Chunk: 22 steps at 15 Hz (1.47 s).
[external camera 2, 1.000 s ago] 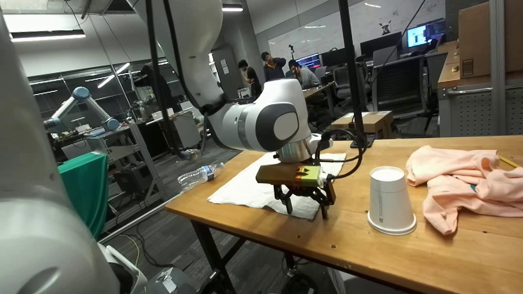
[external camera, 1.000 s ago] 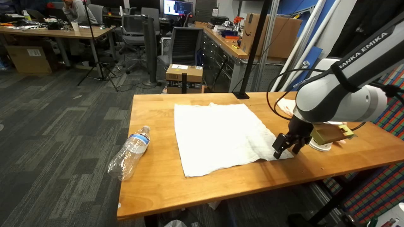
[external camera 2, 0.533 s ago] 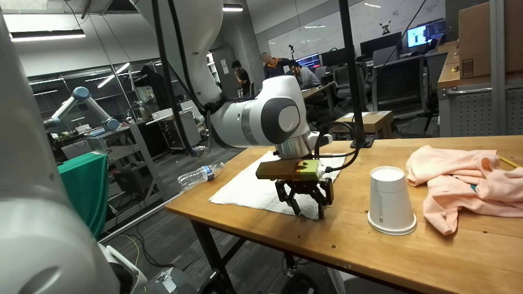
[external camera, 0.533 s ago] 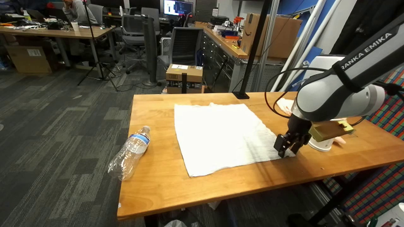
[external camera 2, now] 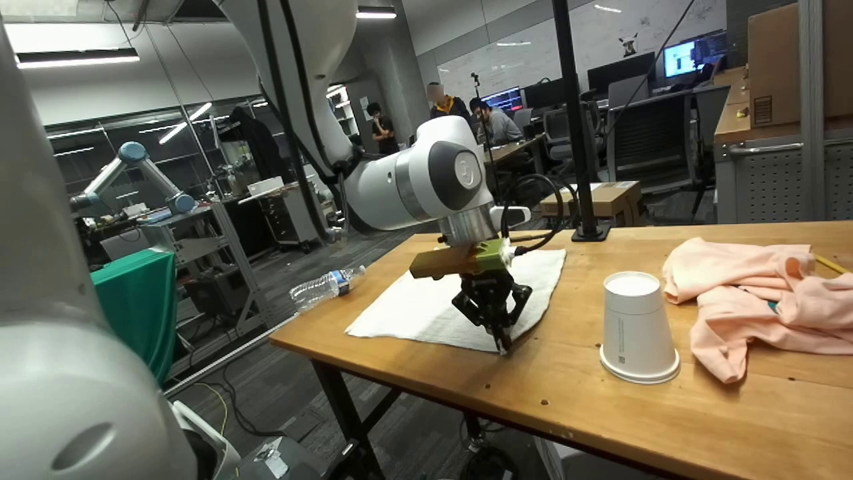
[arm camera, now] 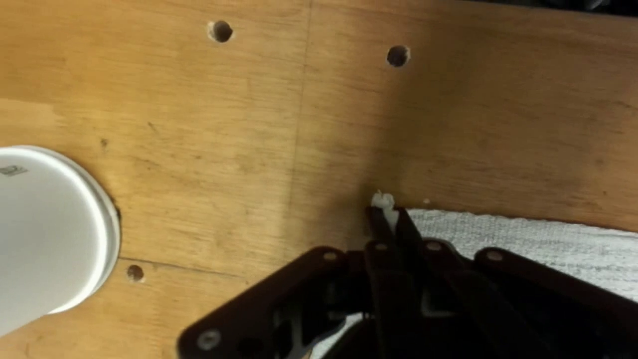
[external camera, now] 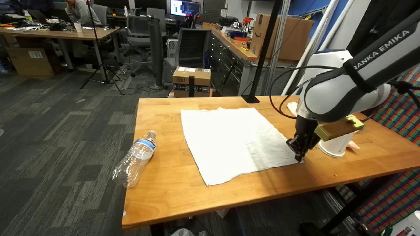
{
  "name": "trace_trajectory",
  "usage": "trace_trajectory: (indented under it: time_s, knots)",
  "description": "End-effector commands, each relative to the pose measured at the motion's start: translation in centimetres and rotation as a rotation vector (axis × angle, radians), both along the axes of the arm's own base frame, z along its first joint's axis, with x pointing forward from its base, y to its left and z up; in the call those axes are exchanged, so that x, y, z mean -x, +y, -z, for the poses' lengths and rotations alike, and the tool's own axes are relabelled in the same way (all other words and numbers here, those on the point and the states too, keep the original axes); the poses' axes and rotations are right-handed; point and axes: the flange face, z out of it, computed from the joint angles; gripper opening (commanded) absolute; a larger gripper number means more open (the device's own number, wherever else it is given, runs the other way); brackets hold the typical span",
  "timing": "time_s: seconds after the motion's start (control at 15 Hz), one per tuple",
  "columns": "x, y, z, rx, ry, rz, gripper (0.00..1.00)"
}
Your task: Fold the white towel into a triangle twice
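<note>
The white towel (external camera: pixel 226 141) lies spread nearly flat on the wooden table, unfolded, in both exterior views. My gripper (external camera: pixel 299 160) points down at the towel's corner nearest the robot base. In the wrist view the fingertips of the gripper (arm camera: pixel 390 214) have come together, with a small tuft of white cloth pinched between and poking out past them. The edge of the towel (arm camera: pixel 523 244) runs off to the right from there. That same corner, in an exterior view, sits at the tips of the gripper (external camera 2: pixel 503 348), at table height.
An upside-down white paper cup (external camera 2: pixel 636 327) stands near the gripper, with a crumpled pink cloth (external camera 2: pixel 746 293) beyond it. A clear plastic bottle (external camera: pixel 136 159) lies at the table's far end. A black post (external camera: pixel 262 59) rises from one table edge.
The jaws have gone from open to shut on the towel's corner. Its neighbouring corner at the table's front has slid a little toward the gripper, and the arm has shifted slightly.
</note>
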Motion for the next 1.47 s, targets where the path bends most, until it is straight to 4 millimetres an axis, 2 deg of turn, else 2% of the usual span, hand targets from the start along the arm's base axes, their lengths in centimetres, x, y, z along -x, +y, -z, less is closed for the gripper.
trace_trajectory:
  time_s: [0.0,0.2,0.33,0.53,1.0,1.2,1.4]
  knots:
    - [-2.2,1.0,-3.1,0.125,0.012,-0.014,0.02]
    - [-5.3,3.0,-6.2,0.224,0.021,-0.059,0.03]
    - [-7.6,5.3,-8.1,0.264,0.026,-0.088,0.03]
    - [-10.5,10.0,-10.0,0.273,0.036,-0.123,0.03]
    - [-15.4,20.5,-10.8,0.221,0.017,-0.165,0.03]
    - [-17.0,24.8,-11.4,0.166,-0.02,-0.177,0.03]
    - [-18.0,28.3,-11.9,0.112,-0.05,-0.18,0.03]
